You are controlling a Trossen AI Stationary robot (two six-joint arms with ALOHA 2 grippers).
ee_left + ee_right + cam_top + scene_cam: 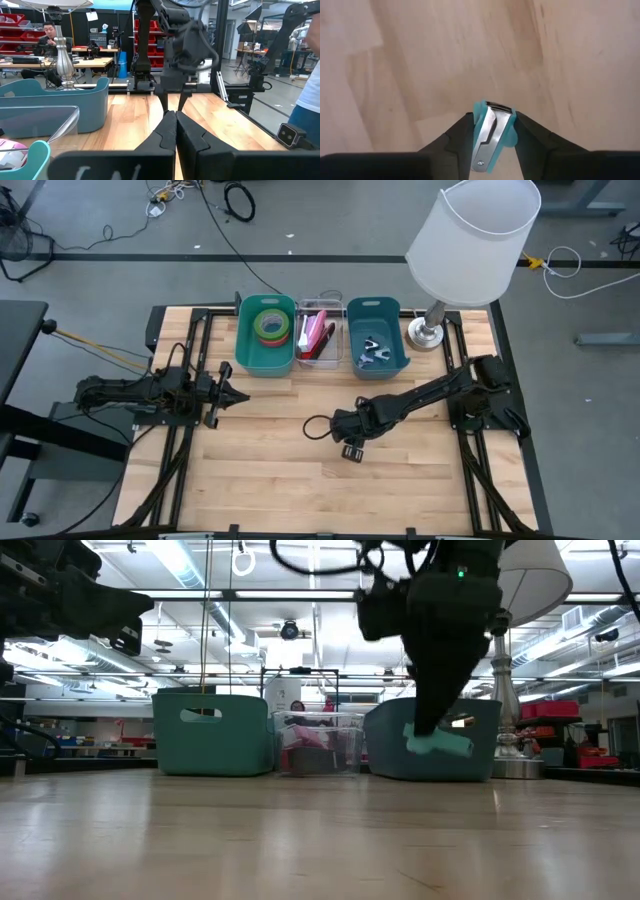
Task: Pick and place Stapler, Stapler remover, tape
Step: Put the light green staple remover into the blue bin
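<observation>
My right gripper [342, 426] hangs over the middle of the table, shut on a teal staple remover [440, 745] with metal jaws [491, 131]. My left gripper [226, 393] waits shut above the table's left side, its fingers [175, 131] pressed together. At the far edge stand three bins. The left teal one [244, 350] holds tape rolls [270, 326]. The clear one [321, 358] holds a red-pink stapler [318, 335]. The right teal one [400, 363] holds more staple removers [376, 352]. My right gripper pinches the staple remover between its two fingers, one on each teal side grip [480, 109]. The fingers come from above, pointing down, and the remover lies crosswise at the fingertips, nearly level, sticking out to one side. It is lifted clear of the table.
A white-shaded lamp [472, 235] stands with its metal base [427, 332] at the far right corner, beside the right teal bin. Bare wood lies below and in front of my right gripper [300, 480]. A person sits in the room beyond [48, 31].
</observation>
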